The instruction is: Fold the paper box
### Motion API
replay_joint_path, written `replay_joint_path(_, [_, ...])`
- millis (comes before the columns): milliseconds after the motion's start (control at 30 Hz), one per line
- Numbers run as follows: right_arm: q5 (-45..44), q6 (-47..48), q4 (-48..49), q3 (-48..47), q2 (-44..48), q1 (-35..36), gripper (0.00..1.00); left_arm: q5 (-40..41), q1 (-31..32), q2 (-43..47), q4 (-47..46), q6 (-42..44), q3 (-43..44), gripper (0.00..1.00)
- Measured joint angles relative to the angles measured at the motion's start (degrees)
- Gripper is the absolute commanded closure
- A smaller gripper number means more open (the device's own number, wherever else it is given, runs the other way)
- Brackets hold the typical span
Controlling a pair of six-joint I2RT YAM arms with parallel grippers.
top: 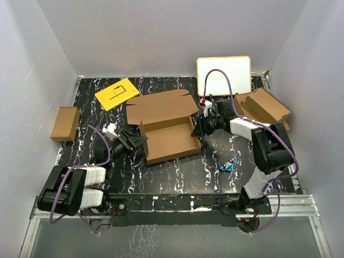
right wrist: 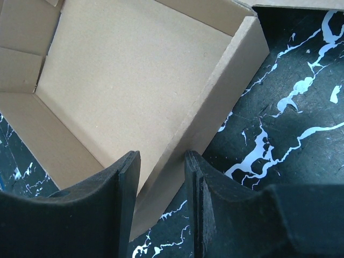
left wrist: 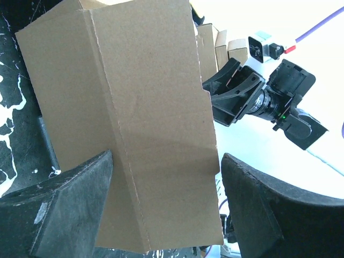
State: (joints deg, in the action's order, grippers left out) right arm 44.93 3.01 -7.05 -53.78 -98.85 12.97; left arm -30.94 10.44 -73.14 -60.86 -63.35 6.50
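Astride paper box [top: 166, 141] wall, right tool [right wrist: 161, 161]

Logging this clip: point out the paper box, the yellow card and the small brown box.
paper box [top: 171, 142]: top view, inner floor.
yellow card [top: 117, 94]: top view, centre.
small brown box [top: 65, 123]: top view, top face.

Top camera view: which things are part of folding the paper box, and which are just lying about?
In the job: paper box; left gripper; right gripper.
Lying about: small brown box; yellow card; white board; stacked cardboard; blue object.
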Motion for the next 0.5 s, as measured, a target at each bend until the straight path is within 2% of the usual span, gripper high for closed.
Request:
replay_joint_path(200, [-0.1,0.1,0.0,0.0,0.0,0.0,0.57,0.0,-0.2,-0.5,-3.0,-1.1,-0.8,0.22])
replay_joint_path(500, [-0.2,0.1,0.0,0.0,-0.1,0.0,0.57,0.0,-0.4,-3.1,-7.0,-3.1,-1.3,0.28])
